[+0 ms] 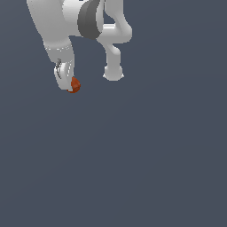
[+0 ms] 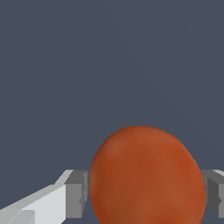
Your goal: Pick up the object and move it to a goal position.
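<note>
In the exterior view, the white arm (image 1: 66, 26) came down from the top edge, left of centre, against a plain dark blue-grey ground. No desk edge or corner showed, so nothing could be placed by what carried the scene. At the arm's lower end sat the gripper (image 1: 70, 87), pointing downward. The ball (image 1: 75, 84), small and orange-red with darker patches, sat at the gripper's tip, partly covered by the white finger on the exterior view's left. To the exterior view's right of the gripper, another white part of the arm (image 1: 113, 71) hung down with a rounded end, well apart from the ball.

In the wrist view, the ball (image 2: 148, 177) filled the space between the two fingers. One grey pad (image 2: 77, 194) on its white finger touched the ball's side, and the other grey pad (image 2: 215, 192) touched the opposite side at the picture's edge. The jaws were clamped on the ball, with the gripper (image 2: 146, 194) holding it between the pads. Behind the ball lay only the same flat blue-grey ground. Whether the ball rested on that ground or was lifted off it could not be told.
</note>
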You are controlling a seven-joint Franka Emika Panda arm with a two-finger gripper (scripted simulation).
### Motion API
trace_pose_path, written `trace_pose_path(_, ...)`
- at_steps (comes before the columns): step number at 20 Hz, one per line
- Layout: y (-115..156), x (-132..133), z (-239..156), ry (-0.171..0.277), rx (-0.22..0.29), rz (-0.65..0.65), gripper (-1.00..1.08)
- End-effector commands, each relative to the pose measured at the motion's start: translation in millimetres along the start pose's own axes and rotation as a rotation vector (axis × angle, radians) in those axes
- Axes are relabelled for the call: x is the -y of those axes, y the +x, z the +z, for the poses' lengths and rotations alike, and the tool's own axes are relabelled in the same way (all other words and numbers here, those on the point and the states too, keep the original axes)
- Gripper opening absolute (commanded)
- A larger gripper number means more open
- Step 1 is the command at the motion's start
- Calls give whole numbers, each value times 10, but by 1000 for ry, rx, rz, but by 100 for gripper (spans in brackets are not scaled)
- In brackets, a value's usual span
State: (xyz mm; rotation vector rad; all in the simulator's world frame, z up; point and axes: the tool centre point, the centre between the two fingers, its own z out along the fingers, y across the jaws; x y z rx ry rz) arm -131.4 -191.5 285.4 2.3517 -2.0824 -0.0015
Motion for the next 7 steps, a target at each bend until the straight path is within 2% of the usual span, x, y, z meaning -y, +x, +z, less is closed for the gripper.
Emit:
trace_pose_path(1,37,-24,-73,1,-1,-1,-100)
trace_pose_path(7,43,-13,-83,1,-1,-2,-100)
